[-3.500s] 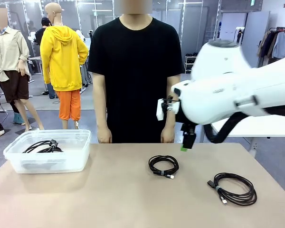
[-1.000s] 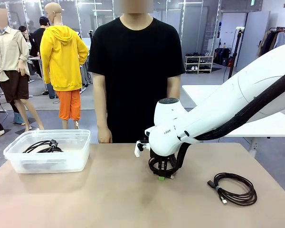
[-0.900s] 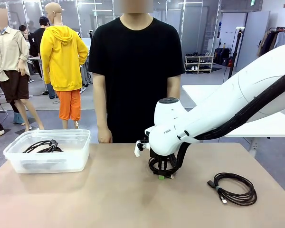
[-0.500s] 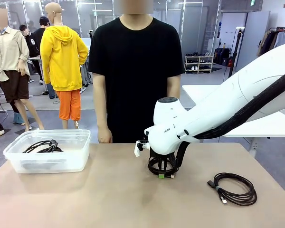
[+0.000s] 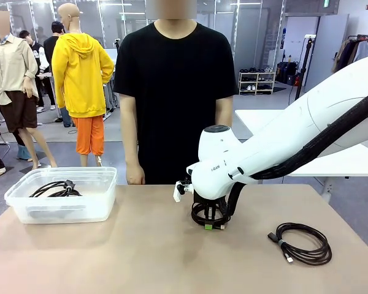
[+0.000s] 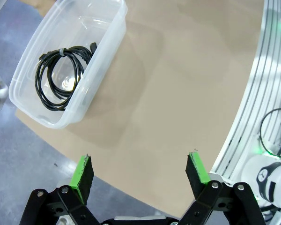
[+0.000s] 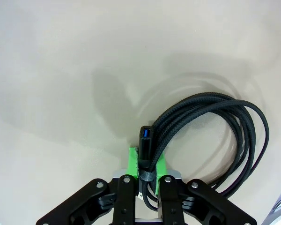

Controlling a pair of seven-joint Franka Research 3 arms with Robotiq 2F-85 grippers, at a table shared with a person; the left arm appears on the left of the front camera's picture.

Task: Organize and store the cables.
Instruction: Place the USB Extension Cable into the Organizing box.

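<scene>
Well right of the clear plastic tub (image 5: 49, 211), on the beige desk (image 5: 141, 257), the right pincer (image 7: 147, 164) is pinching the black braided cable coil (image 7: 175, 118) at its band, probably so the loops are not unwinding when lifted; the left pincer (image 6: 139, 165) is hanging spread.

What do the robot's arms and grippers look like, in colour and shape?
The right arm is white, rounded and thick, with a black hose along it and small lettering near the wrist. The left gripper and right gripper are black, with green pads.
</scene>
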